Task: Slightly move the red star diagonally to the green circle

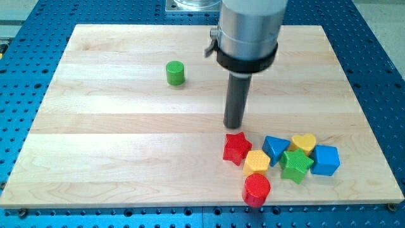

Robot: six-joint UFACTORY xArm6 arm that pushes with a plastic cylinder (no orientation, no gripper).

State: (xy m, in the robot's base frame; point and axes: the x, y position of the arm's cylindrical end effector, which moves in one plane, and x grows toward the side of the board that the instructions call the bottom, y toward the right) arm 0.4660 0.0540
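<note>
The red star (237, 147) lies on the wooden board (126, 133), right of centre toward the view's bottom. The green circle (175, 73) stands apart at the view's upper left of it. My tip (233, 125) is the lower end of the dark rod, just above the red star's top edge and very close to it. I cannot tell whether it touches the star.
A cluster sits to the right of the red star: a yellow hexagon (257, 163), a red cylinder (257, 189), a blue triangle (274, 147), a yellow heart (304, 142), a green star (296, 164) and a blue block (325, 159). The blue perforated table (19, 133) surrounds the board.
</note>
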